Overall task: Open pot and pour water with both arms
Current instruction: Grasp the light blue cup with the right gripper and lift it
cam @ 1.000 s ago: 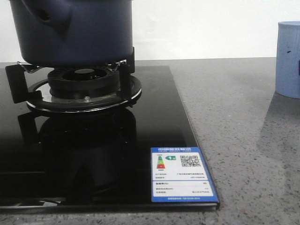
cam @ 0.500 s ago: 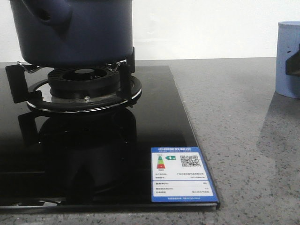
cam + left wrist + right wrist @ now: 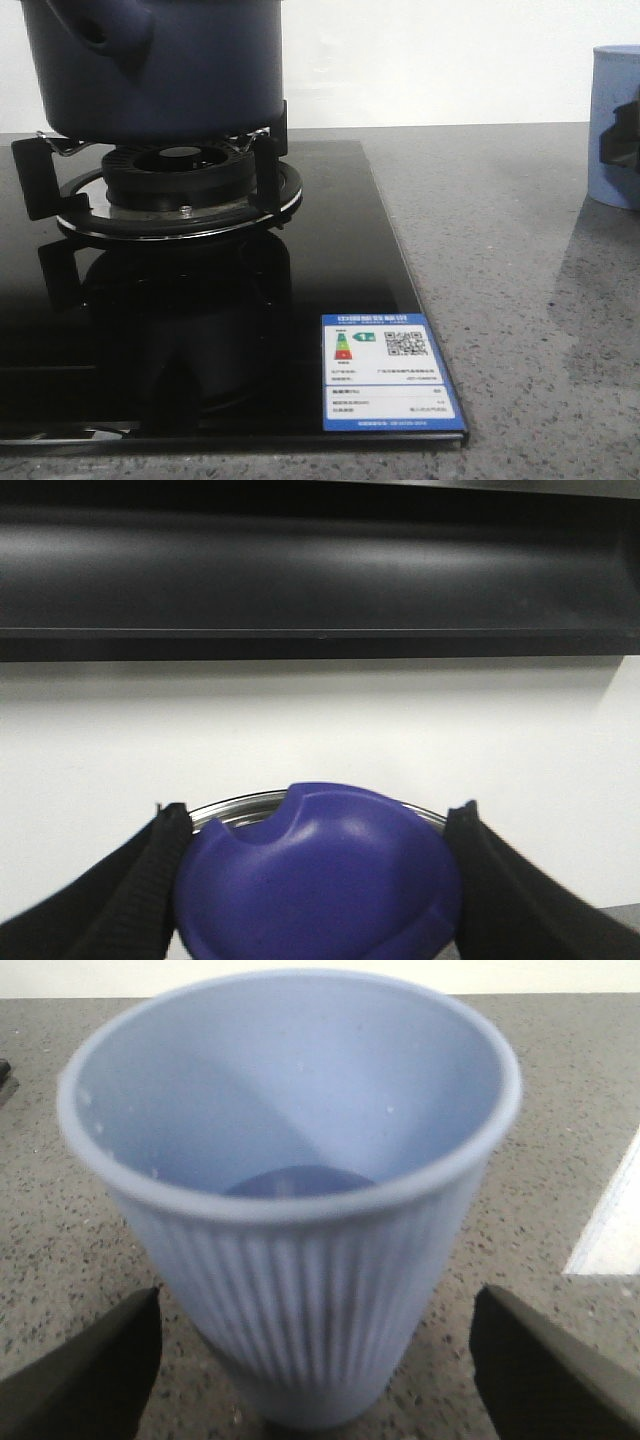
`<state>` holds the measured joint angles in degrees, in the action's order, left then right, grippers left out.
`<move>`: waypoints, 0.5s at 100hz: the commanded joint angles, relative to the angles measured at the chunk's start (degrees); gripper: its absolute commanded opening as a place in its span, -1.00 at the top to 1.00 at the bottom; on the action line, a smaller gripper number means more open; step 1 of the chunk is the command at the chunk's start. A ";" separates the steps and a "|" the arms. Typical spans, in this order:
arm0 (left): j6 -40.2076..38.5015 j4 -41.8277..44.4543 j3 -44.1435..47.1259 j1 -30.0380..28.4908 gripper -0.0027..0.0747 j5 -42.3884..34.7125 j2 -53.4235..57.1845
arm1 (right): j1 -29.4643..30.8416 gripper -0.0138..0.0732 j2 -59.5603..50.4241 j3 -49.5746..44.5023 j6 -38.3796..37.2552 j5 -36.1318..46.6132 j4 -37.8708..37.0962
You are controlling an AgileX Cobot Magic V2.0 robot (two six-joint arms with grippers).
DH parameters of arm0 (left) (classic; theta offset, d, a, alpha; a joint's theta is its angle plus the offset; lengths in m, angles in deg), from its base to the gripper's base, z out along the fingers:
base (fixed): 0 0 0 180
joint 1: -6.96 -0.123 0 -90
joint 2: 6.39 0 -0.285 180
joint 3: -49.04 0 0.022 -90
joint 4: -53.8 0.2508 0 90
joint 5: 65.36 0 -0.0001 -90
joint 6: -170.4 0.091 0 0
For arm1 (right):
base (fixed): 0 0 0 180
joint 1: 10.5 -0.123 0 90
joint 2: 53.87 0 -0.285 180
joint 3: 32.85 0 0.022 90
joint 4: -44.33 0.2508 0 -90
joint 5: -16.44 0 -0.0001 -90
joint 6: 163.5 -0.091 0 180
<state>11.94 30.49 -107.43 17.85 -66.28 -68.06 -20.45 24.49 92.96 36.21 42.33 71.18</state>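
Note:
The dark navy pot (image 3: 170, 70) stands on the burner grate at the far left, with its stubby side handle (image 3: 110, 35) towards me; its top is cut off in the front view. In the left wrist view my left gripper (image 3: 318, 815) is shut on the lid's blue knob (image 3: 320, 880), both fingers pressed against its sides. A strip of the lid's metal rim (image 3: 235, 808) shows behind it. The light-blue ribbed cup (image 3: 290, 1160) stands on the counter between the fingers of my open right gripper (image 3: 315, 1305), with a gap on each side. In the front view one finger (image 3: 618, 148) overlaps the cup (image 3: 612, 100).
The gas burner (image 3: 180, 170) sits in a black glass hob (image 3: 330, 250) with a blue-edged energy label (image 3: 390, 372) at its near right corner. The grey speckled counter (image 3: 500, 250) lies between hob and cup. A dark hood (image 3: 320, 580) hangs above the pot.
In the front view the right gripper's dark finger has come in from the right edge and now overlaps the cup's side. The pot has not moved.

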 commanded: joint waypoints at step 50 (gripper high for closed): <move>-0.02 0.17 -2.12 -0.18 -0.13 -6.13 1.06 | 0.01 -0.62 8.32 7.60 -0.08 5.29 -0.68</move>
<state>11.94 30.49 -107.43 17.85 -66.28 -68.06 -20.45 33.91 98.86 36.21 42.92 71.18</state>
